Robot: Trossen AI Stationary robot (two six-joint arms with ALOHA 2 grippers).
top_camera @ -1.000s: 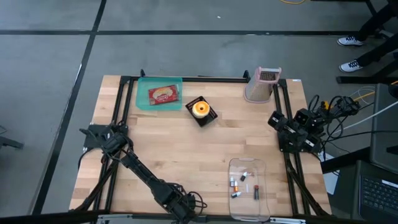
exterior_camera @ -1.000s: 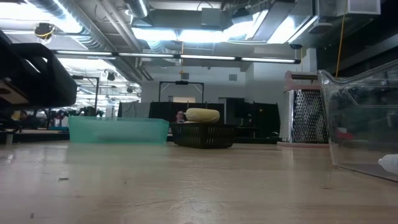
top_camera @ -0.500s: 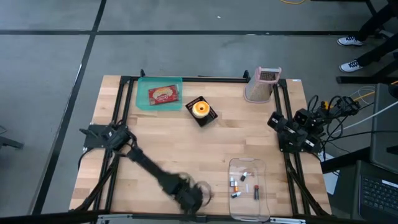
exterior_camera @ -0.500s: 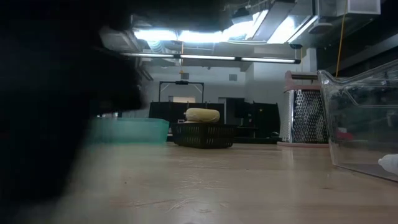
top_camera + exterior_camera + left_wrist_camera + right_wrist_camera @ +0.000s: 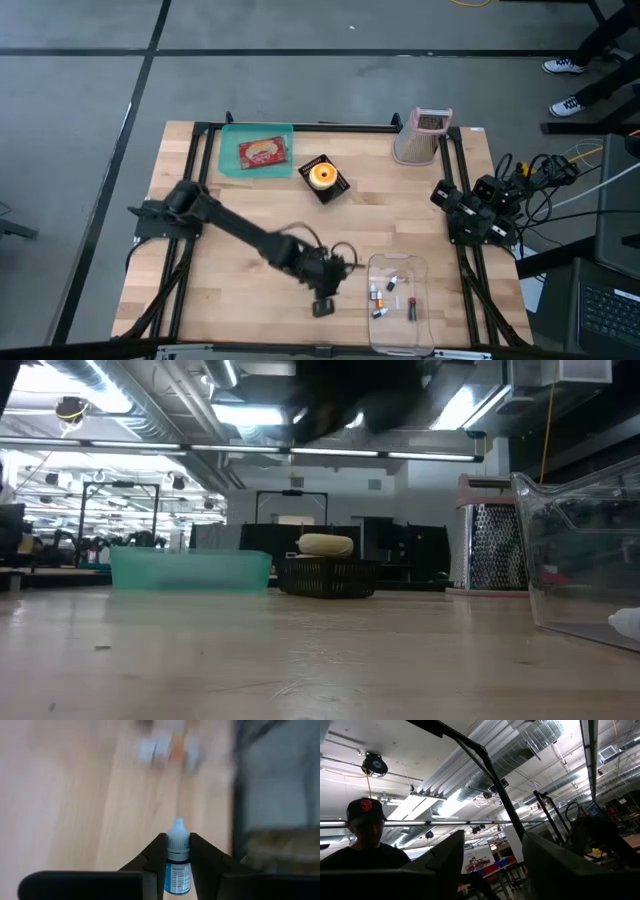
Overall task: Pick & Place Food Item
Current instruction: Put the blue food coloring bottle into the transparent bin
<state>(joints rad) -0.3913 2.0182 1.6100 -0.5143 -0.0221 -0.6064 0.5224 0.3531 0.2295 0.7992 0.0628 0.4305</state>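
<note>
My left gripper [image 5: 338, 266] hangs over the table's near middle, just left of a clear container [image 5: 398, 268], and is shut on a small dropper bottle [image 5: 178, 862] with a white cap and a blue label. A red food packet [image 5: 262, 153] lies in a teal tray [image 5: 228, 166] at the far left. A round orange food item [image 5: 321, 175] sits in a black basket [image 5: 333, 190] beside it. My right gripper [image 5: 446, 196] waits folded at the table's right edge, open and pointing up at the ceiling [image 5: 492, 840]. My left gripper pinches the bottle's labelled body [image 5: 178, 870] between its two fingers [image 5: 156, 851]. The bottle lies along the fingers, and its white cap [image 5: 178, 834] sticks out past their tips. It comes slanting down from the table's left, with the bottle lifted clear of the wood.
The clear container holds several small items [image 5: 392, 295]. A metal grater [image 5: 420, 135] stands at the far right corner. Black frame rails [image 5: 300, 127] run along the far and side edges. Cables trail off the right edge [image 5: 530, 175]. A person shows in the right wrist view [image 5: 365, 840].
My left arm has swung from the table's near edge toward the right and risen, coming up beside the clear container. In the low view it has passed across the camera and climbed to the top of the picture.
</note>
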